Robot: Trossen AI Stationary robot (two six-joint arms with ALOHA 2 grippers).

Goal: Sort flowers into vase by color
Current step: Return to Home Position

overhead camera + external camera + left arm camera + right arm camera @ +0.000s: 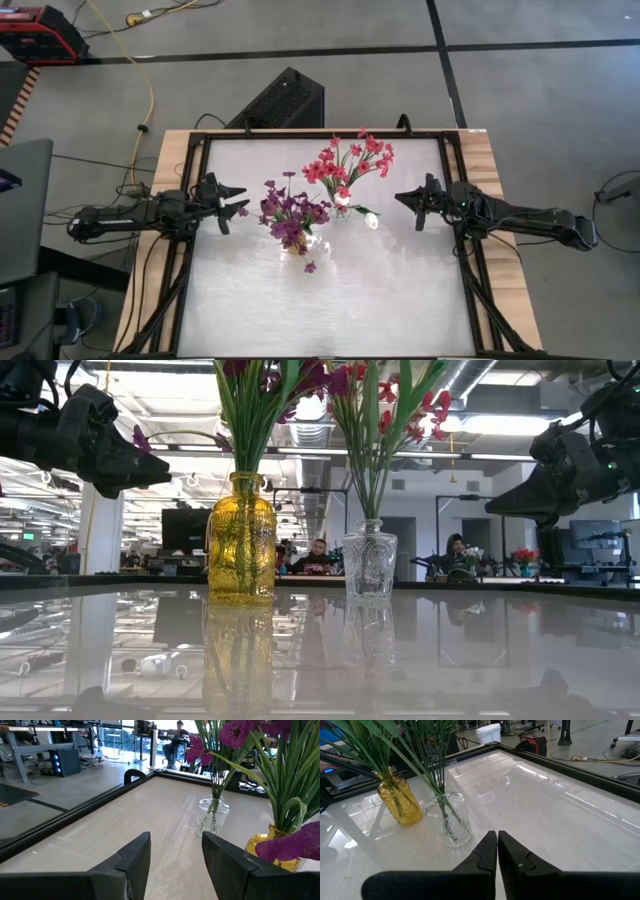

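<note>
Above yellow vase (241, 540), purple-magenta flowers (290, 212)

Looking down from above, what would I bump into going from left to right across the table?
Left tool, open → purple flowers → red flowers → right tool, shut.

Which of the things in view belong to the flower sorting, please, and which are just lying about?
Job: purple flowers in the yellow vase; red flowers and a white bud in the clear vase; left gripper, open, and right gripper, shut, at the table's sides.

Lying about: black case, yellow cable, red box, white bucket, all on the floor.
</note>
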